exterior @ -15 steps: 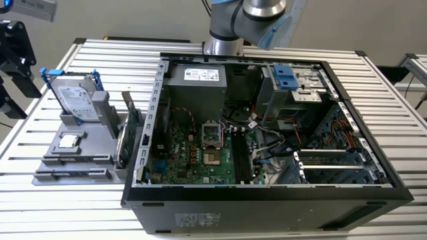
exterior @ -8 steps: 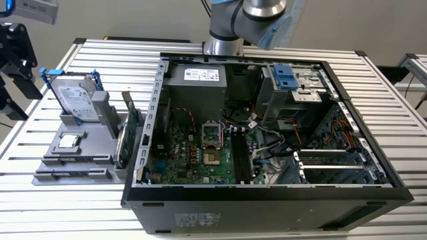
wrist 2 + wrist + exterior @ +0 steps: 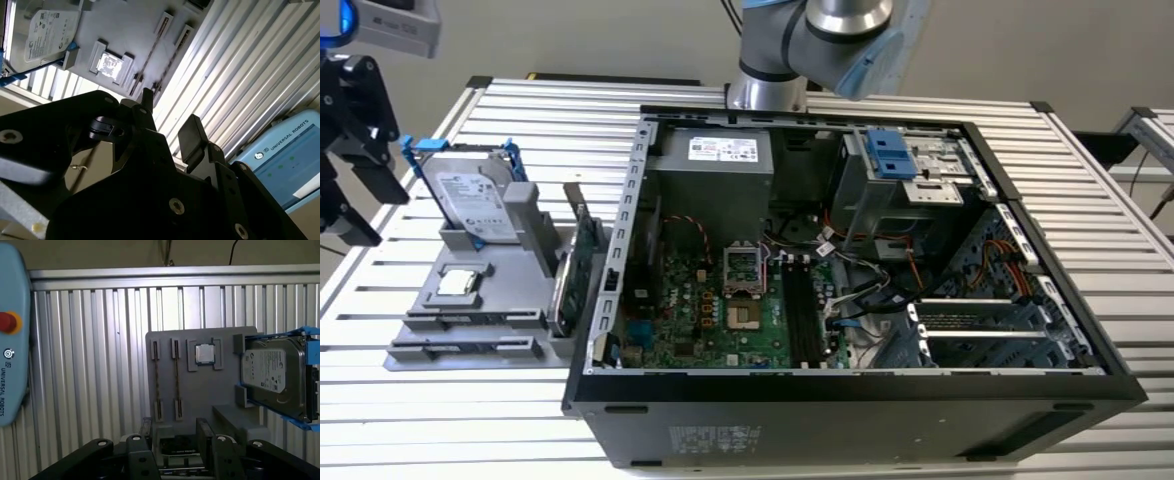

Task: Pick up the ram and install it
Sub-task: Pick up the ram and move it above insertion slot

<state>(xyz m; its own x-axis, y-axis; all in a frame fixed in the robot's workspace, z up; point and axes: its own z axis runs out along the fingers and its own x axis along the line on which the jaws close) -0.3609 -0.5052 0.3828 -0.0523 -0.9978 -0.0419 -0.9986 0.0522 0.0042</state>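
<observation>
First wrist view: a ram stick (image 3: 156, 382) and a second ram stick (image 3: 176, 382) stand on edge in the grey holder (image 3: 200, 395). They lie parallel, long axes pointing toward the end effector (image 3: 175, 432). Its fingers are apart and empty. One processor chip (image 3: 204, 354) and one hard drive (image 3: 272, 375) share the holder on the worktop (image 3: 90, 365).

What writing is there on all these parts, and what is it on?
Hard drive label: print too small to read.
Power supply sticker: too small to read.
Computer case sticker: too small to read.
Blue pendant: dark lettering, a maker's name, left unquoted.
</observation>
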